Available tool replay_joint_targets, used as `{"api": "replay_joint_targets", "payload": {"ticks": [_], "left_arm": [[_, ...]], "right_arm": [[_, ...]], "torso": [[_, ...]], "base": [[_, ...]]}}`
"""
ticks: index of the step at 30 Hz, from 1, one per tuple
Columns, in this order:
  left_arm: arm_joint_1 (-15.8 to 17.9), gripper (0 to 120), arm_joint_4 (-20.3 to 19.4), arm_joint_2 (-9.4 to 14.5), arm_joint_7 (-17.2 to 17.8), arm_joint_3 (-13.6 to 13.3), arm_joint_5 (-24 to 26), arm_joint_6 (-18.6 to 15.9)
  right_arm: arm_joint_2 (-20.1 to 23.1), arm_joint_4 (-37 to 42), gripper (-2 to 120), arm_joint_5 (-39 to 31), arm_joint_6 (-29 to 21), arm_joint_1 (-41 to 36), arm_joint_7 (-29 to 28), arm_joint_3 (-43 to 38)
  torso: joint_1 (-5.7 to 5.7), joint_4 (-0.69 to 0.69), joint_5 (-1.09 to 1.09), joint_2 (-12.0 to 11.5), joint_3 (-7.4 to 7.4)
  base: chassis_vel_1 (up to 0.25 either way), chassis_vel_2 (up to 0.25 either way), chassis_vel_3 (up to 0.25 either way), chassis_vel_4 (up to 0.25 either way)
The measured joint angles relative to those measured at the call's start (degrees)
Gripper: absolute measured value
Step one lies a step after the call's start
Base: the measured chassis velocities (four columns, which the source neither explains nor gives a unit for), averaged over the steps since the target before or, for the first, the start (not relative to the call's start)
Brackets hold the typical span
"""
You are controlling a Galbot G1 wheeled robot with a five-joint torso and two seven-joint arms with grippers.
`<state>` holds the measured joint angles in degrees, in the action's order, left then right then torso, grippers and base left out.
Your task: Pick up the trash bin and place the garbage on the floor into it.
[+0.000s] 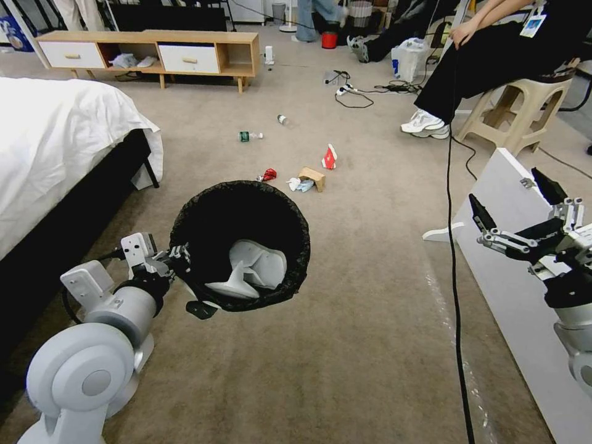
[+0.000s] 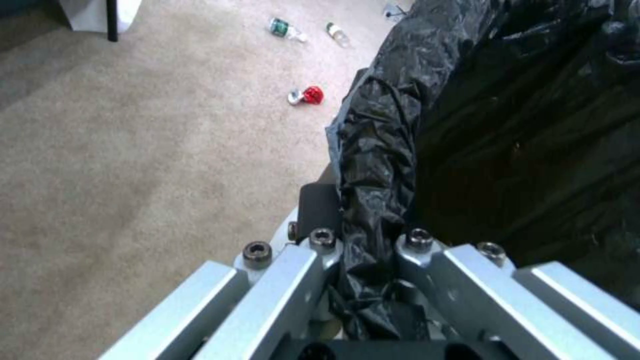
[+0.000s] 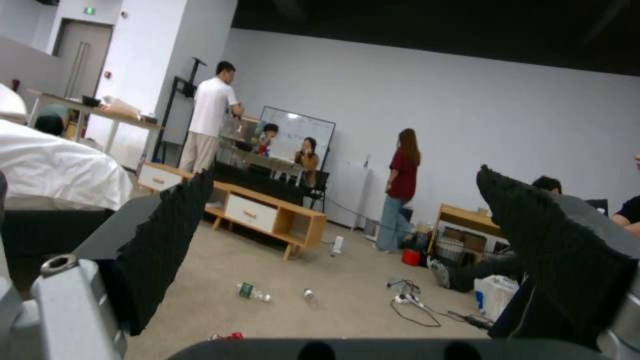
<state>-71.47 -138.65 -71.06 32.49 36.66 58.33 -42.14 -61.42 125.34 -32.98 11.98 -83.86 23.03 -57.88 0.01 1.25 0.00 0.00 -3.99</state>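
The trash bin [image 1: 240, 246], a black-bagged pail with white pieces inside, hangs above the floor [image 1: 370, 320]. My left gripper [image 1: 179, 256] is shut on its near-left rim, and the left wrist view shows the crinkly bag rim [image 2: 380, 150] pinched in that gripper [image 2: 370, 245]. Beyond the bin lies the garbage: a crushed red can [image 1: 268, 174], a tissue with a blue mask [image 1: 299, 184], a cardboard piece [image 1: 313, 177], a red-white carton [image 1: 330, 158] and two bottles [image 1: 250, 135] [image 1: 282, 119]. My right gripper [image 1: 507, 188] hangs open at the right, holding nothing.
A white-covered bed [image 1: 55, 142] fills the left side. A low wooden cabinet [image 1: 154, 52] stands at the back. A white board [image 1: 524, 296] and a black cable [image 1: 453, 246] lie at the right, near a person seated on a stool. Cables and a power strip [image 1: 351, 89] lie farther back.
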Motion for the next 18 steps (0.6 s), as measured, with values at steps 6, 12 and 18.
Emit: {"api": "replay_joint_targets", "payload": {"ticks": [6, 12, 18], "left_arm": [[0.4, 3, 0.3, -0.2, 0.0, 0.0, 0.0, 0.0], [0.1, 3, 0.3, -0.3, 0.0, 0.0, -0.1, 0.0], [0.0, 3, 0.4, -0.5, 0.0, 0.0, -0.2, 0.0]], "right_arm": [[0.2, -0.1, 100, 0.0, 0.3, -0.2, 0.1, -0.3], [-0.3, -0.5, 100, 0.1, 0.5, 0.3, 0.2, 0.3], [-0.2, -0.6, 100, -0.1, 0.5, 0.4, 0.1, 0.4]], "torso": [[0.0, 0.0, 0.0, 0.0, 0.0], [0.0, 0.0, 0.0, 0.0, 0.0], [0.0, 0.0, 0.0, 0.0, 0.0]], "base": [[0.0, 0.0, 0.0, 0.0], [0.0, 0.0, 0.0, 0.0], [0.0, 0.0, 0.0, 0.0]]}}
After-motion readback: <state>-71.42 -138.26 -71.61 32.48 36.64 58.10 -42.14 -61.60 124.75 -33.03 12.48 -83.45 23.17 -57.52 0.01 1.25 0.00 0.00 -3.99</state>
